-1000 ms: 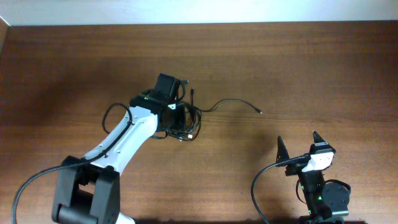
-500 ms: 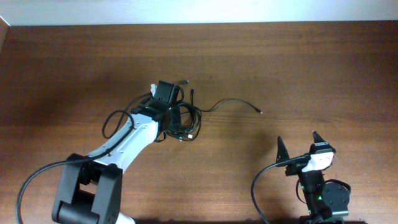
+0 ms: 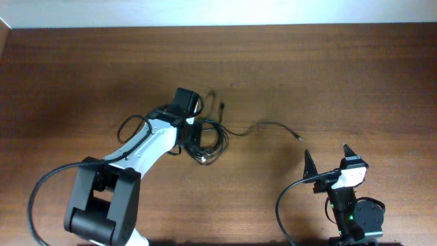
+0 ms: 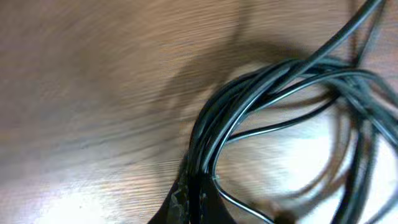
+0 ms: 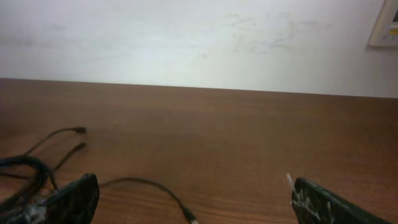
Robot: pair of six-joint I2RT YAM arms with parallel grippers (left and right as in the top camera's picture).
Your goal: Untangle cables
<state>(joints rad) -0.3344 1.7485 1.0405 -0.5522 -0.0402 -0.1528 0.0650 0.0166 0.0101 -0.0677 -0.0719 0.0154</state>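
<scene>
The cables point(image 3: 207, 141) lie as a tangled black bundle on the wooden table point(image 3: 328, 75), left of centre in the overhead view. One strand runs right and ends in a small plug point(image 3: 298, 137). My left gripper point(image 3: 193, 128) is over the bundle's left side. In the left wrist view the left gripper point(image 4: 198, 202) is shut on several strands of the cables point(image 4: 249, 84), which loop away to the upper right. My right gripper point(image 3: 328, 160) stands open near the front right, apart from the cables. The right wrist view shows the right gripper point(image 5: 196, 205) with nothing between its fingers and a cable strand point(image 5: 149, 182) lying ahead.
The table's far edge meets a pale wall point(image 5: 199, 37). The left arm's own thick cable point(image 3: 130, 126) loops beside its white link. Bare wood point(image 3: 355, 82) lies right of and behind the bundle.
My left gripper has shut on the bundle's strands. The bundle and its long strand have shifted right and toward the front; the plug end moved with them. The right arm has stayed still.
</scene>
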